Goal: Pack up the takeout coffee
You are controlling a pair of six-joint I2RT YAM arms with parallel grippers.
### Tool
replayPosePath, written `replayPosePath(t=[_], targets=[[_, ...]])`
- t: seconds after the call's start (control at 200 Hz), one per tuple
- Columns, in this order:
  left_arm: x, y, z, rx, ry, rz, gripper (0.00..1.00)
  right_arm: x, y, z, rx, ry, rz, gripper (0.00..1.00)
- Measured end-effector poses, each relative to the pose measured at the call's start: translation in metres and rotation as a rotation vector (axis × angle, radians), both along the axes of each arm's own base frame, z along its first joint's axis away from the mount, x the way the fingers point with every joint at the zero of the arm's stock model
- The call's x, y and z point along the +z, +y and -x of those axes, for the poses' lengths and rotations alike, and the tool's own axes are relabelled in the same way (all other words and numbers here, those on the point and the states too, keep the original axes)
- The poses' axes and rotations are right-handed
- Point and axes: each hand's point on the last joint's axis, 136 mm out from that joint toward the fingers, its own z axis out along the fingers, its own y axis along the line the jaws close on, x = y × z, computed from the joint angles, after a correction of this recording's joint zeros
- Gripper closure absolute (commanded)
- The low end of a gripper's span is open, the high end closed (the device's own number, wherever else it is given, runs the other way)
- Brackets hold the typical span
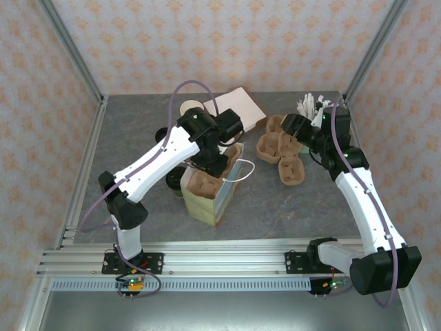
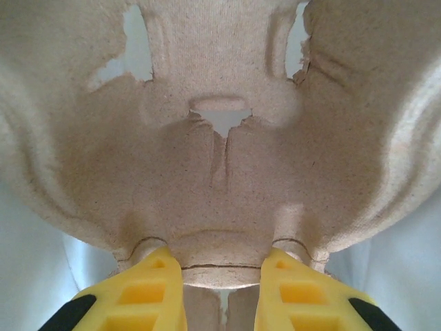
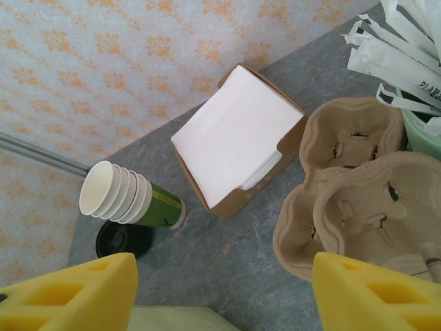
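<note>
Seemingly, left tool [image 2: 220, 267] clamping carrier [image 2: 220, 172], bag [image 1: 201, 207] half-hidden

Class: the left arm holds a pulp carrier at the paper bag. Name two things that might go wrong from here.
1. The left gripper pinches only the middle ridge of the pulp carrier, which shows tears at its slits; it might rip or slip.
2. The paper bag stands unbraced, the right gripper open and away; a push might tip it.
</note>
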Motion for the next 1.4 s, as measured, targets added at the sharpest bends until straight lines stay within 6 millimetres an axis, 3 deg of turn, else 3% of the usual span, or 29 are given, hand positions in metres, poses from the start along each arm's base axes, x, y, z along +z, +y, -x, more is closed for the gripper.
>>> replayPosePath(t=[0.48,0.821,0.941,1.211,1.401], targets=[[-0.017,0.010,0.012,0.000,0.060,-0.046,0.82,-0.007,0.001,0.000,0.003,0.016,0.001,0.32],[0.011,0.005,0.009,0.000,-0.003,0.030,0.82,-0.009,0.008,0.001,0.032,0.022,-0.003,0.32],[0.022,0.007,0.011,0.005,-0.029,0.058,0.83,-0.009,0.031,0.008,0.130,0.016,0.002,0.32],[0.030,0.009,0.016,0.013,-0.042,0.075,0.83,-0.009,0.113,0.034,0.488,0.008,0.008,0.33],[0.033,0.011,0.020,0.011,-0.045,0.079,0.83,-0.006,0.142,0.050,0.641,0.004,-0.023,0.31]])
